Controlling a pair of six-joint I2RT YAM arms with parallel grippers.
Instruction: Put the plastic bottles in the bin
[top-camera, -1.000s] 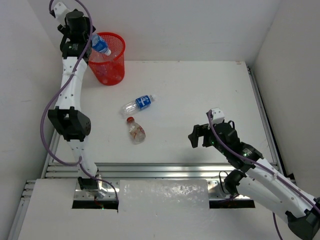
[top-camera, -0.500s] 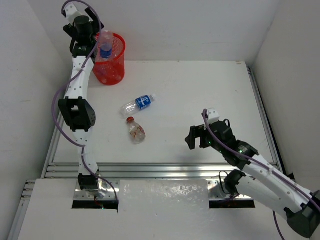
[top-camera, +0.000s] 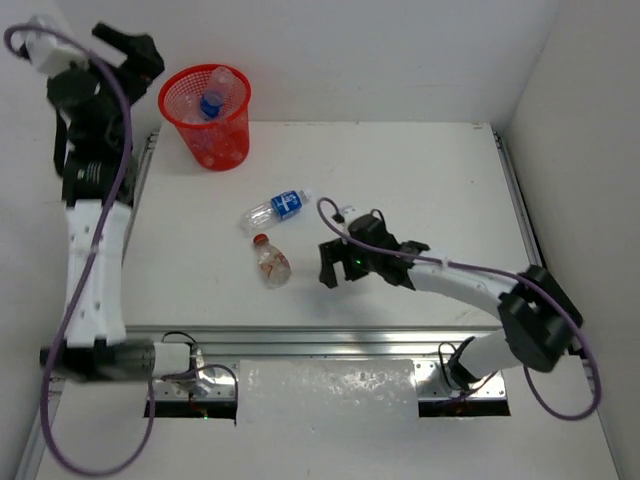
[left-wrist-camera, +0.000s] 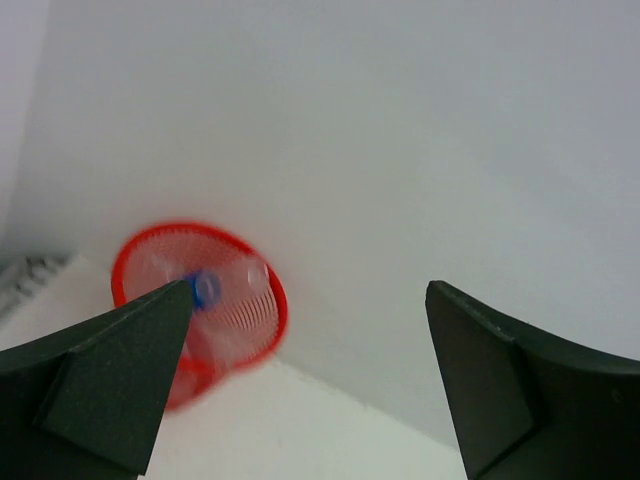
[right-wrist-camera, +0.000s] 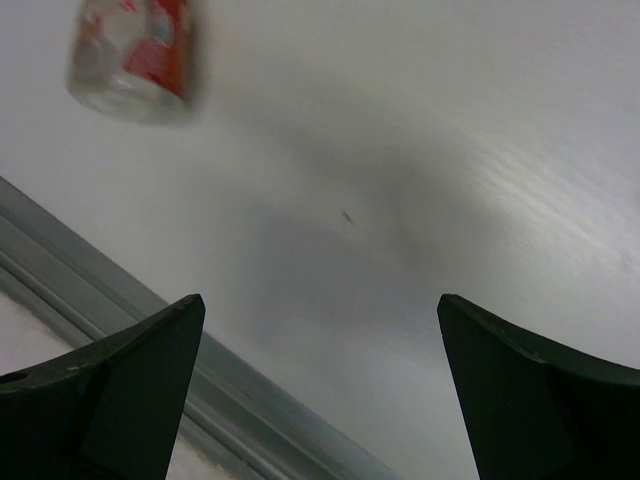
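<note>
Left gripper (top-camera: 130, 50) is held spread apart, empty. Bin (top-camera: 205, 140) is seen just ahead of it, with a blue-marked bottle (top-camera: 212, 103) inside. Right gripper (top-camera: 330, 270) is also spread, nothing clamped. Red-capped bottle (top-camera: 271, 262) is lying just ahead of it, blue-labelled bottle (top-camera: 278, 207) beyond.
</note>
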